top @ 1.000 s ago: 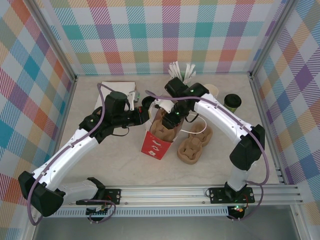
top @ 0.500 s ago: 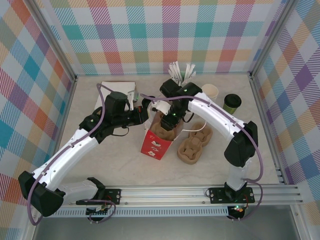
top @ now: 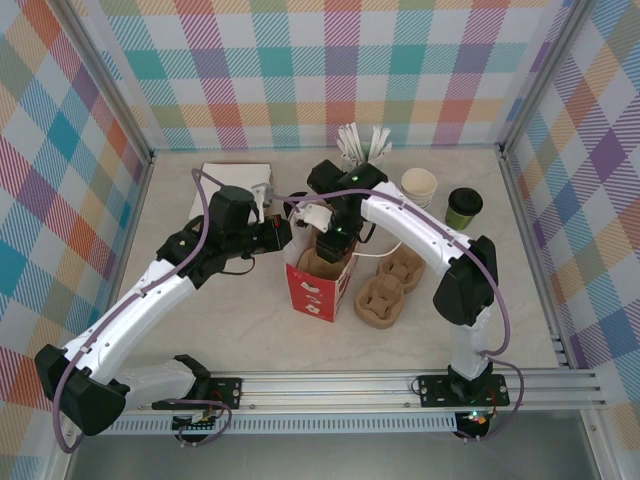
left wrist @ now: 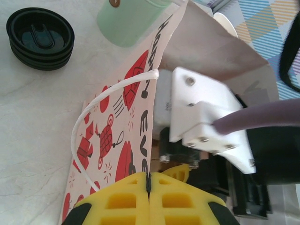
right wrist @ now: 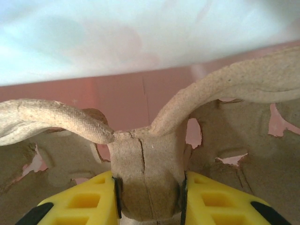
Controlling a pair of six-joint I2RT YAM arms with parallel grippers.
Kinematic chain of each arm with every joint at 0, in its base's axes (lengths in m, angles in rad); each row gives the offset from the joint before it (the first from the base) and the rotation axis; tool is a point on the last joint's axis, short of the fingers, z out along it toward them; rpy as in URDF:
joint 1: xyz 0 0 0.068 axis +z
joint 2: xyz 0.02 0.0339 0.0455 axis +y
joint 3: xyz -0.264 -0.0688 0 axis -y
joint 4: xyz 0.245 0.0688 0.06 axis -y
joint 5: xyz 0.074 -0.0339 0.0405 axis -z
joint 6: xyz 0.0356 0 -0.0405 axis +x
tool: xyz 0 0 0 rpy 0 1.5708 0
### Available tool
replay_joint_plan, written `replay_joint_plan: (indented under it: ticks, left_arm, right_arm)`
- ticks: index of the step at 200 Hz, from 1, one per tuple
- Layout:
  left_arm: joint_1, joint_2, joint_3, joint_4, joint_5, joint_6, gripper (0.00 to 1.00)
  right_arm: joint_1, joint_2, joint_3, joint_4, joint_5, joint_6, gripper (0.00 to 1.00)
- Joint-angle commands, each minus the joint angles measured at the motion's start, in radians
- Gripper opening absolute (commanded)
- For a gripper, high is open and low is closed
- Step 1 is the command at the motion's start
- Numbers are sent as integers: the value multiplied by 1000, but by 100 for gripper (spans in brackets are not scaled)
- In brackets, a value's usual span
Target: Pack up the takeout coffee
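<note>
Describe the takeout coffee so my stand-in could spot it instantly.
Go to the table's far right corner, by the plaid side wall. Two things stand there: the takeout coffee is the one nearer that wall, a green cup with a black lid, while the cup stack beside it is lidless.

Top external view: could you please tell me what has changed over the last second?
The right pincer moved down, carrying the pulp cup carrier deeper into the red paper bag, which now looks straighter. The left pincer still pinches the bag's rim; the lidded coffee cup and spare carriers stayed put.
</note>
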Motion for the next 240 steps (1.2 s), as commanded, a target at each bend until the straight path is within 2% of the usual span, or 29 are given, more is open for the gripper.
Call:
replay_joint_plan:
  ticks: [1, 25, 74, 240]
  left_arm:
    - [7, -29, -17, 16, -17, 20, 0]
    - [7, -30, -19, 18, -16, 20, 0]
    - [7, -43, -16, 3, -28, 25, 0]
    - [7, -47, -13, -11, -46, 31, 0]
  right_arm:
    - [6, 4, 45, -68, 2, -36, 31]
    - [8, 9, 5, -60, -17, -50, 31]
    - [8, 36, -27, -68, 24, -92, 31]
    - [25, 157, -97, -33, 49, -114, 32]
